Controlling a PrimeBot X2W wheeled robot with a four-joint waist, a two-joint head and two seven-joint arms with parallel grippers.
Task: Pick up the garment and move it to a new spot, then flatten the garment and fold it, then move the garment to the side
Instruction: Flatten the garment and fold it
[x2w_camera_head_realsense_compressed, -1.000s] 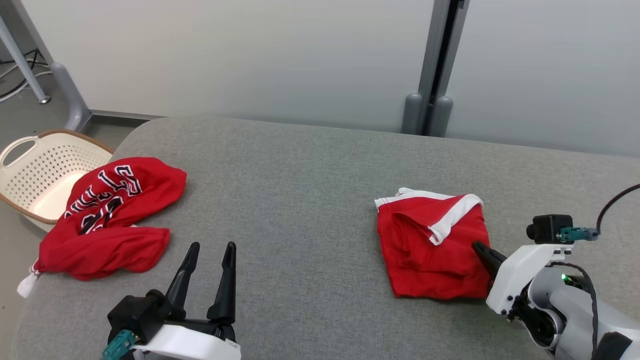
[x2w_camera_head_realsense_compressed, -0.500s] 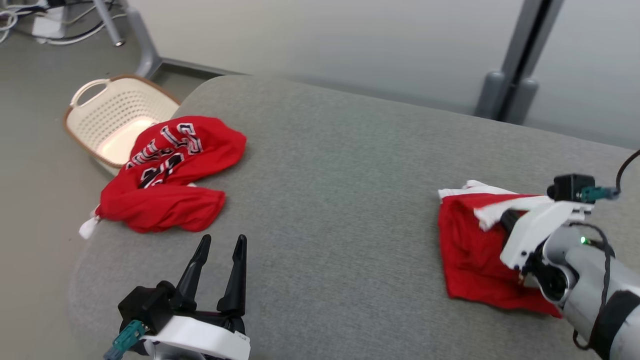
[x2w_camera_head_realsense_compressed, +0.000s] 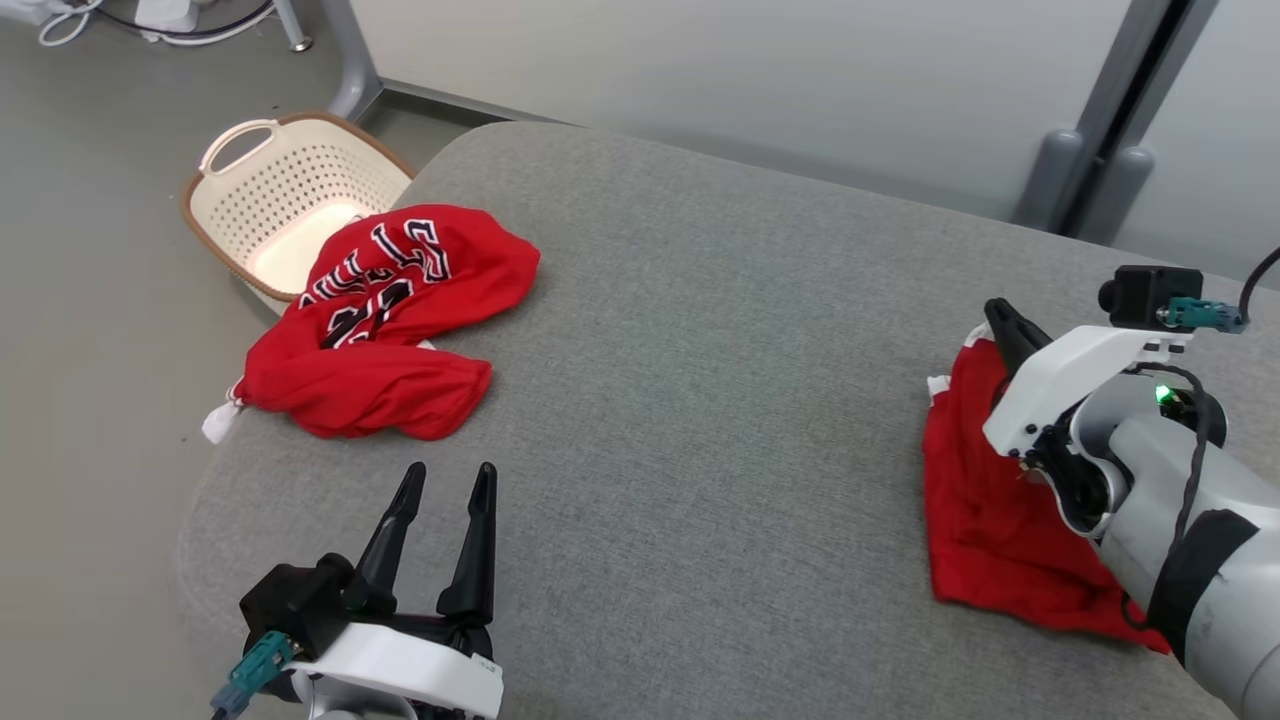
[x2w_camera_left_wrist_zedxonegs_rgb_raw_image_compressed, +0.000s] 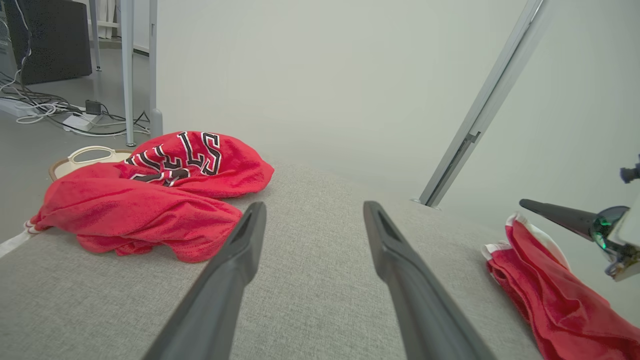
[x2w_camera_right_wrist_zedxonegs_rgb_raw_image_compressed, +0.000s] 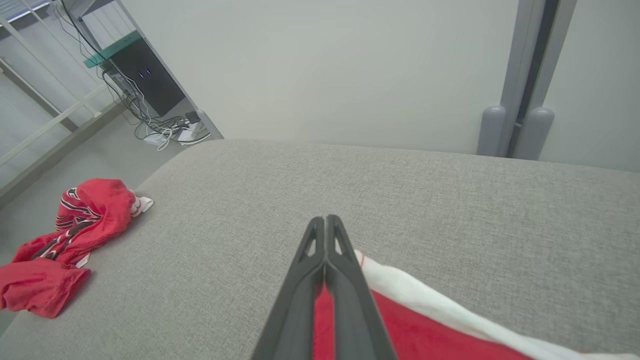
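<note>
While the folded red garment is lying on the counter's right side, the right pincer is hanging just over its far end.
The right forearm is slanting across the cloth from the near side, its fingers pointing away toward the wall, pressed together and clasping the garment's edge at the white trim. The left pincer is sitting low at the near left, fingers spread wide and empty, aiming toward a crumpled red jersey near a cream basket.
</note>
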